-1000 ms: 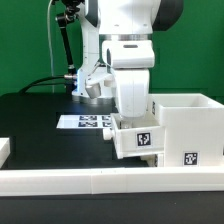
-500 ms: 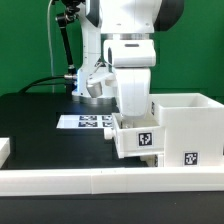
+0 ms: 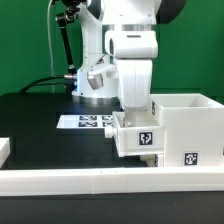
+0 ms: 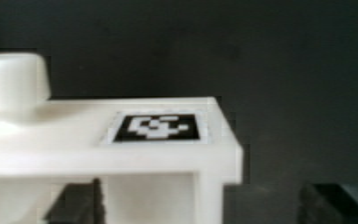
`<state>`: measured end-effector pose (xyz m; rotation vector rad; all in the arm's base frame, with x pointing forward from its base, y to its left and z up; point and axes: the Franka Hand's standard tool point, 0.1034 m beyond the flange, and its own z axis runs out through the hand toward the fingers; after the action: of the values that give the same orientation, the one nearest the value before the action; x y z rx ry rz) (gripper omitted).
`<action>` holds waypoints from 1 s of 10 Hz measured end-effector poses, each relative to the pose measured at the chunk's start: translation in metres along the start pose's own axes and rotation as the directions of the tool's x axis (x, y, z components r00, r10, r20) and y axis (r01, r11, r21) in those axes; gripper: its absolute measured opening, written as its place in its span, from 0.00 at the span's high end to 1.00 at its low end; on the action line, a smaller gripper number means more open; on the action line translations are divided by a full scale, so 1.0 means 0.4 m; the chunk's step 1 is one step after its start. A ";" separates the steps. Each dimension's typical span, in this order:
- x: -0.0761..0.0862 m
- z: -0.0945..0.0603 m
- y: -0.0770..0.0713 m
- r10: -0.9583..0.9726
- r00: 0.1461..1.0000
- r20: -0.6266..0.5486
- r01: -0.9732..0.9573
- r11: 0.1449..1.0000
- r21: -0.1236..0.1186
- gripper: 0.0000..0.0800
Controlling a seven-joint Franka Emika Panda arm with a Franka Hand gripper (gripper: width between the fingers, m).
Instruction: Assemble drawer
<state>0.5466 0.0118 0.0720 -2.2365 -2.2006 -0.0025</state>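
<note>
White plastic drawer housing (image 3: pixel 185 128), a tall open-topped box, stands at about 4 o'clock in the exterior view, touching the long low white rail (image 3: pixel 110 180) along the front edge of the black table (image 3: pixel 35 120). Small white tagged tray (image 3: pixel 137 137) sits against the housing's 9 o'clock face. The arm's gripper (image 3: pixel 134 112) hangs directly over the tray; wrist view shows dark fingertips (image 4: pixel 73 203) flanking the tray, apart from it: released. Marker board (image 3: pixel 86 122) lies at 10 o'clock of the tray.
</note>
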 end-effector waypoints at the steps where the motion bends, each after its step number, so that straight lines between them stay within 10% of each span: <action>1: -0.004 -0.022 0.004 0.000 1.000 0.008 0.000 1.000 0.014 0.23; 10: -0.165 -0.047 0.015 -0.065 0.997 -0.051 0.067 0.997 0.041 0.19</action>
<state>0.5516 -0.0546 0.0904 -2.1177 -2.2262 -0.0118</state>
